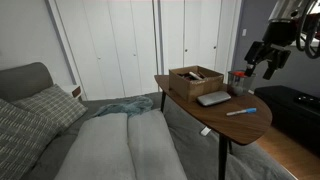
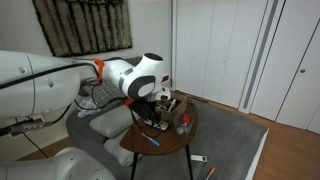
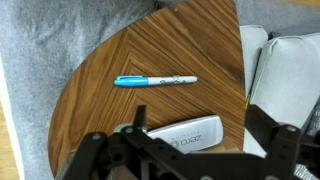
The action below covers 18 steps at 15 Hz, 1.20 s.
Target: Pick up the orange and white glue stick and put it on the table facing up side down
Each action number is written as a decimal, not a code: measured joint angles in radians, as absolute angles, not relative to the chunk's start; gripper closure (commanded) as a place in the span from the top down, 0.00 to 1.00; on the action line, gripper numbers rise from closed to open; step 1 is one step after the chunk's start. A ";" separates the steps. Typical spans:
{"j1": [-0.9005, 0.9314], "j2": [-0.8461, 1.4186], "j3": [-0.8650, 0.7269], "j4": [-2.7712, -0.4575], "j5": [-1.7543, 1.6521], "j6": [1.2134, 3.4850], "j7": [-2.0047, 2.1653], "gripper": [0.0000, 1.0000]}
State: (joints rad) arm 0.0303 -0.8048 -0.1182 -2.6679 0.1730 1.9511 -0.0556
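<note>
The brown wooden table shows in both exterior views and fills the wrist view. A small white and reddish object, apparently the glue stick, stands beside the shallow box; it also shows in an exterior view. It is out of the wrist view. My gripper hangs above the table's end next to the box, a little above the glue stick. In the wrist view my gripper is open and empty, with its fingers spread over a silver device.
A shallow brown box sits on the table. A flat silver device and a slim blue pen lie on the wood. A grey sofa with cushions stands beside the table. A dark cabinet is behind it.
</note>
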 measured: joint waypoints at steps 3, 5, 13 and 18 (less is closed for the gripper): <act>0.030 -0.805 -0.118 -2.668 0.173 1.951 -0.056 1.00; 0.030 -0.805 -0.118 -2.668 0.173 1.951 -0.056 1.00; -0.054 -0.803 -0.208 -2.635 0.095 2.077 -0.213 1.00; -0.042 -0.736 -0.411 -2.506 0.060 2.089 -0.561 1.00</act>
State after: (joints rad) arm -0.0421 -0.7362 -0.4112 -2.5059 0.0600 2.0886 -0.5609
